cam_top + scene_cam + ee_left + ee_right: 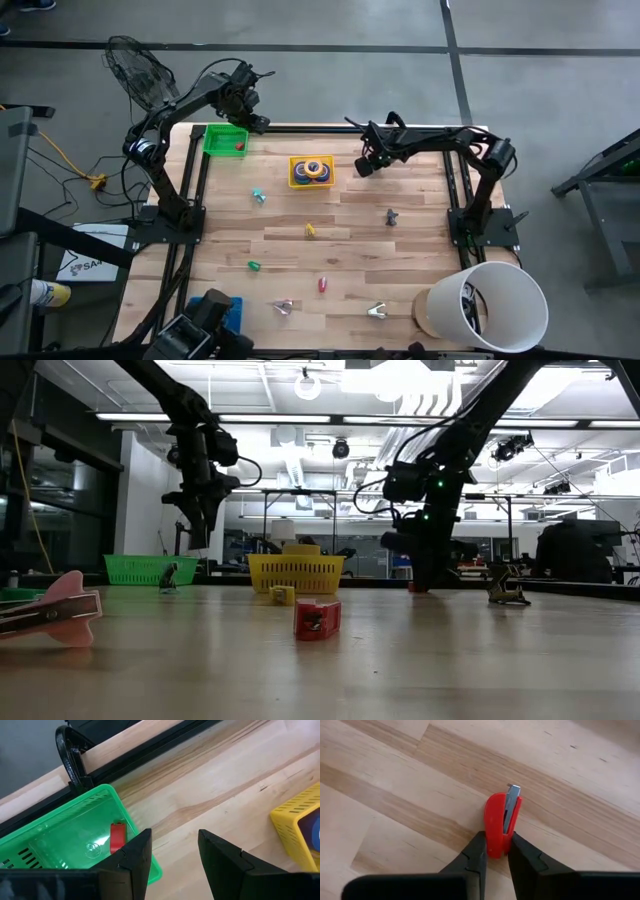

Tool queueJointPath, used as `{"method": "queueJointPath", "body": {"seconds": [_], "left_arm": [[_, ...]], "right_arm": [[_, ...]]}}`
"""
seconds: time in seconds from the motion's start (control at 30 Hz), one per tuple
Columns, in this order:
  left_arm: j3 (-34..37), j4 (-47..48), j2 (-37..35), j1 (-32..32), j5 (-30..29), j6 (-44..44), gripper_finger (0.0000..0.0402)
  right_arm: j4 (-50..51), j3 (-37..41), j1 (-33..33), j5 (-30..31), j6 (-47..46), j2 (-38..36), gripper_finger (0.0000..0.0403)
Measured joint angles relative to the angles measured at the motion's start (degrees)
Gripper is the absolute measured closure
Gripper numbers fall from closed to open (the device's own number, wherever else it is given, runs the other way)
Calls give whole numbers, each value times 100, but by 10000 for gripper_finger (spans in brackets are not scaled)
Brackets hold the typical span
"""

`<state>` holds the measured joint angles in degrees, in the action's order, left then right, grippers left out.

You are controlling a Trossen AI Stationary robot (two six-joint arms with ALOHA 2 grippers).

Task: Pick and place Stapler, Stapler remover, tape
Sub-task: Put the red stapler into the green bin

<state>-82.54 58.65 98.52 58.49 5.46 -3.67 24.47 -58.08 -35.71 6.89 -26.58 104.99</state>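
Right gripper point(494, 851): clenched on a small red stapler point(501, 822), the two dark fingers pinching its rear end, one on each side, with the metal strip of its underside or top pointing away from the wrist.
Right gripper, place: far part of the table, right of the yellow basket point(311, 172), hanging above the bare wood.
Why held so: by my reading the stapler is being carried; the narrow pinch on its back end leaves the nose free, which would suit dropping it into a basket. Whether it touches the wood I cannot tell.
Left gripper point(172, 854): released, fingers well apart with nothing between them.
Left gripper, place: far left, above the near-right edge of the green basket point(224, 139).
Green basket contents: one red stapler-like piece point(117, 837) lies on its floor, which suggests this basket is where staplers go.
Yellow basket contents: ring-shaped tape rolls point(314, 169), blue and purple visible, sit inside, so tape looks sorted already, at least in part.
Still loose on the table: a dark staple remover point(391, 216) right of centre; two pale claw-like removers point(283, 307) and point(376, 311) near the front edge; small yellow point(309, 230), green point(254, 265), red point(322, 285) and teal point(258, 196) pieces across the middle.
Progress: partway, judged from what remains outside the baskets.
Other: a white bucket point(495, 303) stands at the near right corner.
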Motion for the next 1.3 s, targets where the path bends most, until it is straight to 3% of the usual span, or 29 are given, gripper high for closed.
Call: {"method": "queueJointPath", "body": {"seconds": [0.2,0.63,0.87,1.07,1.3], "left_arm": [[-1,23,0,-1,426,515,244],[-1,18,0,-3,679,797,244],[-1,-48,0,-3,1759,1401,244],[-1,-419,0,-155,3205,1515,244],[-1,-981,0,-771,3923,1784,244]], "right_arm": [[11,4,44,-546,567,-50,354],[29,24,64,-2262,1072,-510,356],[-55,22,81,-3207,1526,-899,356],[-521,17,249,-3021,1971,-1244,356],[-1397,15,514,-3015,2173,-1448,355]]}}
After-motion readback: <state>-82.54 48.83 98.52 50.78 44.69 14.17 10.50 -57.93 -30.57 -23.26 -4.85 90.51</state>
